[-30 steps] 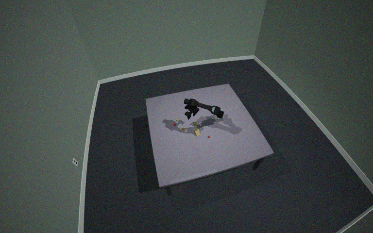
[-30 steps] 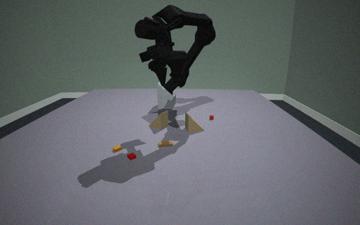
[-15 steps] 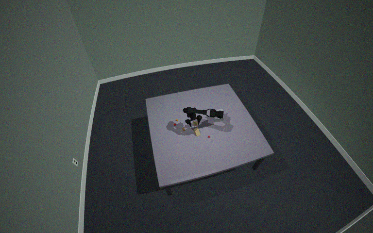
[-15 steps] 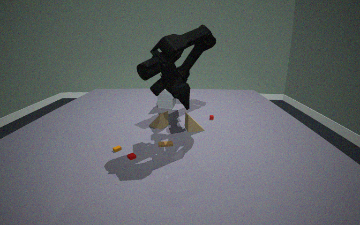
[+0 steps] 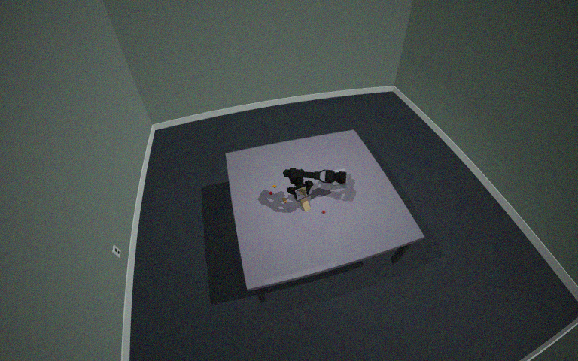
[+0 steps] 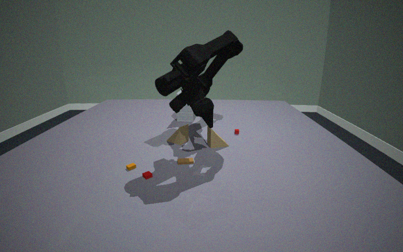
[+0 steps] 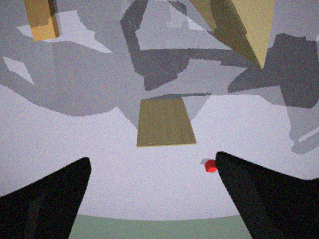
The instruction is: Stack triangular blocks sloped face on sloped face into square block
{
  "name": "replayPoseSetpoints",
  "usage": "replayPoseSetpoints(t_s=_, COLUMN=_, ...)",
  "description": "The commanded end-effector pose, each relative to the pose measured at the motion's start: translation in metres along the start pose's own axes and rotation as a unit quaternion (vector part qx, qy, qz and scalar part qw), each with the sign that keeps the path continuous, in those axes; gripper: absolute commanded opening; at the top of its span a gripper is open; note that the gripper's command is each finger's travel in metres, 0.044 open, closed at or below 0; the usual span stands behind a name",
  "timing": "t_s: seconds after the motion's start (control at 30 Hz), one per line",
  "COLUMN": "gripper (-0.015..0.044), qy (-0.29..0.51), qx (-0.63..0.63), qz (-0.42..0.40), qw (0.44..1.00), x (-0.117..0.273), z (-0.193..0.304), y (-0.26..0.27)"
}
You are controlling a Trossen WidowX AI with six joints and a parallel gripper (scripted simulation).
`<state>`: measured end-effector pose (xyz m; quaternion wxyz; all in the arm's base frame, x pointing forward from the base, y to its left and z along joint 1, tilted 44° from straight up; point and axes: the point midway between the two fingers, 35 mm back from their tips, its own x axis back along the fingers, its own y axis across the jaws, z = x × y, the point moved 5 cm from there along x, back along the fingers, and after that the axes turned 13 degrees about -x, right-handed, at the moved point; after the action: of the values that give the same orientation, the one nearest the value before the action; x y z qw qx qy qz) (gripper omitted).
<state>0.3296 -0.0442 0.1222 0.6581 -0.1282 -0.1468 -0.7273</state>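
Two triangular blocks [image 6: 179, 135] [image 6: 215, 139] apart mid-table, tool [image 6: 198, 118] spread wide above, holding nothing.

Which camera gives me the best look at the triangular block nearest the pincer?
Wrist: the triangular block sits centered ahead of the open pincer. Exterior shows its side profile; top shows only a tiny tan speck.

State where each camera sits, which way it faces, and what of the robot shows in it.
Top: high up in the room, looking down at the table; whole arm shows.
Exterior: low at the table's edge, facing the wedges; arm and open claw show.
Wrist: on the arm, looking down past both fingers.
All three show the wedges.
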Motion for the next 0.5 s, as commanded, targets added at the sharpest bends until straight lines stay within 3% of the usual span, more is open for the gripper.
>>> replayPoseSetpoints(t_s=0.0, gripper=0.0440, qy=0.000, qx=0.000, qz=0.003, qw=1.000, x=-0.009, z=0.000, y=0.000)
replayPoseSetpoints(t_s=0.47, gripper=0.0440, qy=-0.002, qx=0.004, qz=0.009, qw=1.000, x=-0.032, z=0.000, y=0.001)
